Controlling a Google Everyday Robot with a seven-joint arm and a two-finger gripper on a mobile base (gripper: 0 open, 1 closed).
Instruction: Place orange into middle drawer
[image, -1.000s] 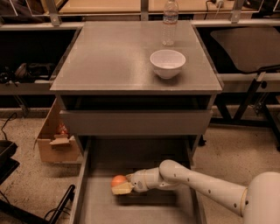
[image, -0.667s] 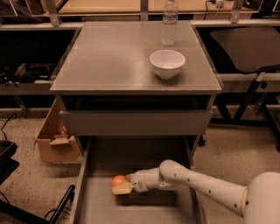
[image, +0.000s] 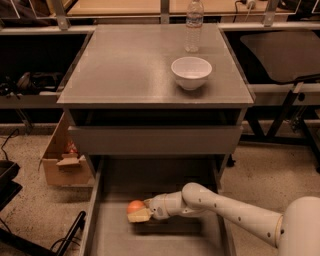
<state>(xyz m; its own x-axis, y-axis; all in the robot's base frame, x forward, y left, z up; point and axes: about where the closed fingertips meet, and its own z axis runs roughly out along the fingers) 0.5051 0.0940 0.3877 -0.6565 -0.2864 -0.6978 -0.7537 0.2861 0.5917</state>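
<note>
- light falls from above: the cabinet top (image: 130, 70) is the brightest surface, with a soft pale sheen and no hard glare.
- the white bowl (image: 191, 72) is lit at its rim and drops a short shadow on the top.
- under the top it is dim, and the recess there is near black.
- the middle drawer (image: 115, 235) lies in muted shade; the gripper (image: 142, 210), opening at the orange (image: 134, 206) low over the drawer's floor, casts a dark shadow just beneath itself.
- the orange glows on its upper side.
- the side shelves sink into darkness; the overall cast is warm and yellowish.
</note>
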